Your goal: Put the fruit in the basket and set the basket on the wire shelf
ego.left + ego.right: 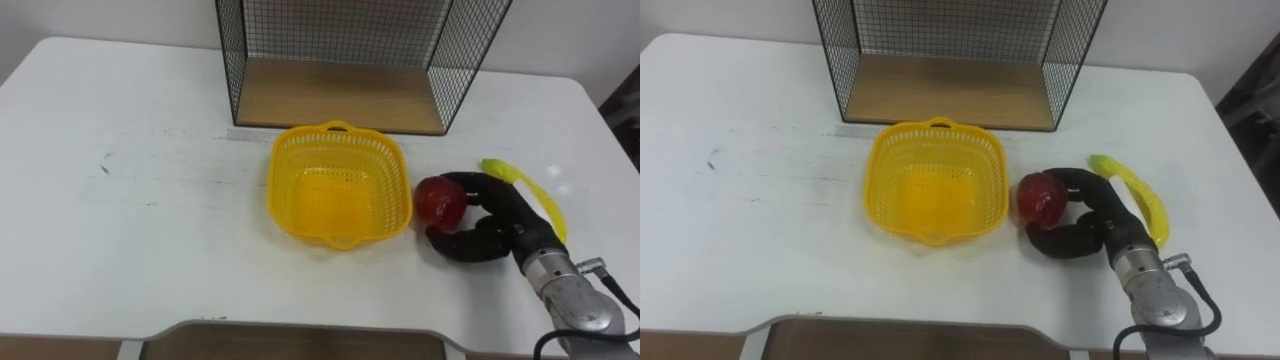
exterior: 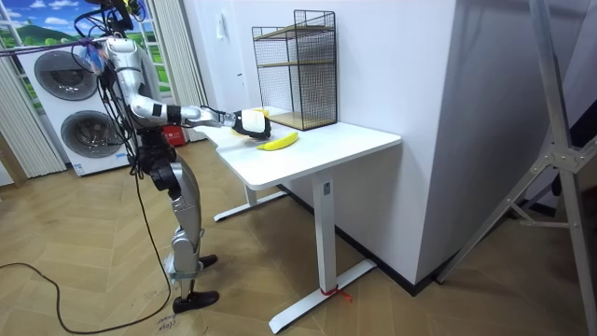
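**Right hand cupping the apple beside an empty basket**

- Table (image 1: 120, 200): white. Its left half is carrying nothing, and the robot is standing at the near edge.
- Wire shelf (image 1: 340, 100): standing at the back of the table, its wooden floor bare and its open side facing the robot.
- Basket (image 1: 283, 190): yellow plastic, sitting just in front of the shelf with nothing in it yet.
- Apple (image 1: 440, 201): red, lying on the table just beside the basket's right rim, apparently a little apart from it.
- Right hand (image 1: 505, 225): coming in from the lower right with the forearm running low over the table. The fingers (image 1: 470, 181) are arching over the far side of the apple and the thumb is hooking round the near side, so the hand is wrapping the fruit from the right.
- Banana (image 1: 535, 195): yellow, lying just behind the hand on its right side, not held.

Step in hand, as a judgement: the apple is going into the basket first.

- The grip is looking shallow, so the fingers should be firming up before any lift.
- The lift should be clearing the basket's right rim and not nudging it, since the light plastic would probably be sliding toward the shelf.
- The release should be happening low over the basket's middle, so the round fruit is not bouncing out.
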Robot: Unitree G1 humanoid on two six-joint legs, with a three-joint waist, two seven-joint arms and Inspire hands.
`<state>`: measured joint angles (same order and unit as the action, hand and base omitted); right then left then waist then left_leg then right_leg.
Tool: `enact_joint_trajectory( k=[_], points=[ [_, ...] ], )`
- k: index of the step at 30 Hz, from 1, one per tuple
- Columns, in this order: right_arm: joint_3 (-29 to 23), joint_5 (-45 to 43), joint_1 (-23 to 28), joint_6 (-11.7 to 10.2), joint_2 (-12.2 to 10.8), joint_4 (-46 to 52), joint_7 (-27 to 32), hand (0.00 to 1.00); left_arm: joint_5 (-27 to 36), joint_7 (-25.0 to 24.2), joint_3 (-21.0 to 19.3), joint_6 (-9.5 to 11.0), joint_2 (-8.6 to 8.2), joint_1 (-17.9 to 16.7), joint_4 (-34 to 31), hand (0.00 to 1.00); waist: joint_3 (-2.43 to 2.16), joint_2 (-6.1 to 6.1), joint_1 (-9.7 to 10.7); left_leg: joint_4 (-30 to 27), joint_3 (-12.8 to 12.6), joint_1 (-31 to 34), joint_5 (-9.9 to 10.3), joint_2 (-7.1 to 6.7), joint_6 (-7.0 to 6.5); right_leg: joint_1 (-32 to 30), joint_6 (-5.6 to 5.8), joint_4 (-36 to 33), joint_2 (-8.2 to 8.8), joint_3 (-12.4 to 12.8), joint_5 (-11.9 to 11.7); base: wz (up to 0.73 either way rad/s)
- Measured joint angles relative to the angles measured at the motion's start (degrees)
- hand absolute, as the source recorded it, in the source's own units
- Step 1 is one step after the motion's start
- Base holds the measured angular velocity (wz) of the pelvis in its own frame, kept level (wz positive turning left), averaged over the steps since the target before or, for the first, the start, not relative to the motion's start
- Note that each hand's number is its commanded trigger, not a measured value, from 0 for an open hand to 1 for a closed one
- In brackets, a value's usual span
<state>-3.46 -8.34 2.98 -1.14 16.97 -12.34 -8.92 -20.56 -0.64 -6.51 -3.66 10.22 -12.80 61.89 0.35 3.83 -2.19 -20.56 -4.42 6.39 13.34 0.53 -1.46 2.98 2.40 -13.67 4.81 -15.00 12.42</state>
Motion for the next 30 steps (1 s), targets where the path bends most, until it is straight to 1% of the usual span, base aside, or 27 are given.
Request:
enact_joint_trajectory(
  k=[4,8,10,12,14,15,18,20,21,25,28,30],
  points=[
    [-0.01,0.02,0.00,0.02,0.00,1.42,0.03,1.00,0.29,0.01,0.00,0.04,0.00,-0.28,0.00,0.00,-0.04,-0.31,0.17,-0.04,0.03,0.04,0.00,-0.03,0.00,-0.05,0.00,0.05,0.00,0.02,0.00,0.00],
    [-0.53,1.36,0.01,0.01,0.01,6.48,0.08,1.00,0.08,-0.02,-0.13,0.12,-0.02,-0.43,-0.26,0.00,-0.41,-1.11,0.26,0.19,-0.12,-0.05,-0.01,-0.04,-0.01,-0.06,0.01,0.18,0.01,0.18,0.00,0.00],
    [-0.67,1.71,0.01,-0.05,0.08,8.52,0.23,1.00,0.04,-0.02,-0.15,0.38,-0.03,-0.49,-0.20,0.00,-0.61,-1.33,0.16,0.44,-0.27,-0.34,-0.02,-0.06,0.00,0.00,0.01,0.17,0.02,0.50,0.00,-0.06],
    [-0.68,2.05,0.01,-0.06,0.09,10.67,0.22,1.00,0.05,-0.02,-0.14,0.63,-0.01,-0.53,0.05,0.00,-0.59,-1.38,0.23,1.09,-0.31,-0.95,-0.16,-0.19,0.00,0.26,0.01,0.16,0.11,0.64,0.00,-0.03],
    [-0.89,4.14,0.00,-0.16,0.28,13.65,-0.03,1.00,0.05,-0.02,-0.13,1.53,-0.04,-0.74,0.26,0.00,-0.56,-1.42,0.27,1.27,-0.21,-1.26,-0.17,-0.22,0.01,0.61,0.01,0.23,0.10,0.55,0.00,0.02],
    [-1.06,4.41,0.00,-0.22,0.33,14.29,-0.10,1.00,0.05,-0.02,-0.12,1.67,-0.06,-0.73,0.37,0.00,-0.52,-1.44,0.27,1.31,-0.18,-1.49,-0.17,-0.23,0.01,0.88,0.01,0.33,0.08,0.54,0.00,0.00],
    [-2.27,5.95,-0.07,-0.84,0.33,16.06,-0.61,1.00,-0.02,-0.02,-0.09,1.72,-0.15,-0.71,0.63,0.00,-0.33,-1.31,0.15,1.75,-0.14,-2.64,-0.15,-0.27,0.03,2.05,0.03,1.04,0.06,0.46,-0.01,0.00],
    [-2.29,5.86,-0.14,-0.83,0.33,16.22,-0.60,1.00,-0.02,-0.02,-0.08,1.72,-0.16,-0.63,0.64,0.00,-0.23,-1.24,0.13,1.81,-0.14,-2.62,-0.18,-0.25,0.08,2.01,0.04,1.03,0.05,0.44,-0.01,0.00],
    [-2.29,5.86,-0.14,-0.83,0.33,16.33,-0.63,1.00,-0.02,-0.02,-0.07,1.72,-0.22,-0.57,0.64,0.00,-0.11,-1.21,0.14,1.81,-0.13,-2.52,-0.20,-0.24,0.10,1.92,0.03,1.03,0.05,0.45,-0.01,0.00],
    [-2.27,5.89,-0.15,-0.83,0.44,16.34,-0.63,1.00,0.32,-0.01,0.11,1.72,-0.24,-0.43,1.05,0.00,-0.11,-1.16,0.06,1.75,-0.13,-2.11,-0.20,-0.26,0.10,1.75,0.03,1.01,0.05,0.45,-0.02,0.00],
    [-2.24,5.66,-0.22,-0.81,0.44,16.39,-0.63,1.00,0.77,-0.01,1.08,1.72,-0.23,-0.41,1.05,0.00,-0.11,-1.11,0.03,1.75,-0.16,-2.11,-0.20,-0.28,0.10,1.65,0.03,1.00,0.06,0.36,-0.02,0.00],
    [-2.17,3.72,-0.57,-0.80,0.45,17.36,-0.63,1.00,0.80,-0.02,1.19,1.72,-0.23,-0.20,1.06,0.00,-0.04,-1.01,0.01,1.74,-0.13,-2.03,-0.20,-0.24,0.10,1.60,0.04,1.00,-0.01,0.45,-0.02,0.00]
  ],
)
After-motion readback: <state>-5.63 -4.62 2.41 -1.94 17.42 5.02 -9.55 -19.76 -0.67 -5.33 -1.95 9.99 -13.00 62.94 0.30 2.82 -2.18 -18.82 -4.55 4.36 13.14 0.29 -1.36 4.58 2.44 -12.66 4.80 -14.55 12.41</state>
